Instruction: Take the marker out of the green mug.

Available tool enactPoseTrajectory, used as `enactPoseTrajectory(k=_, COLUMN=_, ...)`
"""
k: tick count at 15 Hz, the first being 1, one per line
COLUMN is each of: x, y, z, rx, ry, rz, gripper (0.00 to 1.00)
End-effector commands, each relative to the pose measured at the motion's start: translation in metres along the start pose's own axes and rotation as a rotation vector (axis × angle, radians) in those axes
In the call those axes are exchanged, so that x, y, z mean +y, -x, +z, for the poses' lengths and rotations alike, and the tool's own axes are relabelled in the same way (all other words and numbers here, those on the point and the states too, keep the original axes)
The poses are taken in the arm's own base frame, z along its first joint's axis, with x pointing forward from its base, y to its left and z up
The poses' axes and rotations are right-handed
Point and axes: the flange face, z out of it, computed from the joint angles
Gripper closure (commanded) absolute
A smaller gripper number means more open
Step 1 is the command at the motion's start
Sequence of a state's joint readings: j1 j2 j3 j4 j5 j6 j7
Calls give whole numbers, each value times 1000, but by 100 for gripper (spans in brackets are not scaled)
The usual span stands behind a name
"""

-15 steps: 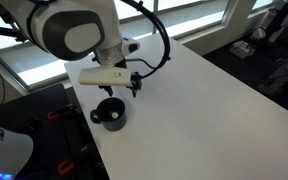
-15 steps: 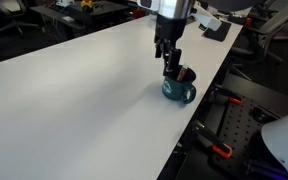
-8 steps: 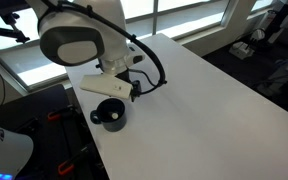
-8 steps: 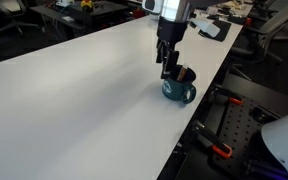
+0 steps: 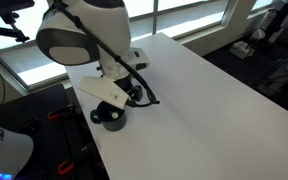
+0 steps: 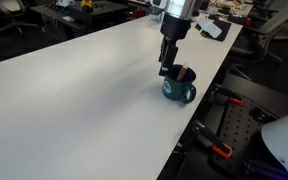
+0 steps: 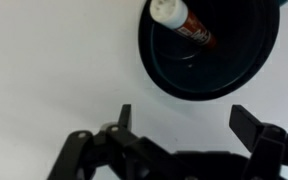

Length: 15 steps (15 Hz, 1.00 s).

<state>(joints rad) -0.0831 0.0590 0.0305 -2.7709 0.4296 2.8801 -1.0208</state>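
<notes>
Nearest, claw (image 7: pixel 184 125) spread wide, gripping nothing. Just beyond, marker (image 7: pixel 187 27) leaning inside mug (image 7: pixel 214 70), standing on counter (image 7: pixel 44 60) near its edge. Best to centre over marker's white end, drop straight, straddle it, then close gently without nudging the rim.

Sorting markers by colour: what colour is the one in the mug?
The marker is red with a white end; the wrist view shows it best.
</notes>
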Motion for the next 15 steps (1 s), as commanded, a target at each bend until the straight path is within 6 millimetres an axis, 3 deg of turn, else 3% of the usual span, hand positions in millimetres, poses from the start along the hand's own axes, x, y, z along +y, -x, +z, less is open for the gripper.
enactPoseTrajectory(k=1, x=2, y=7, z=-12, rx=1, ry=-31, rz=43, gripper=0)
enactPoseTrajectory(k=7, x=10, y=17, z=-40, rx=-36, ry=-69, rz=94, gripper=0)
enactPoseTrajectory(k=15, x=-1, y=38, z=-90, rx=-87, ry=-245, rz=103, gripper=0)
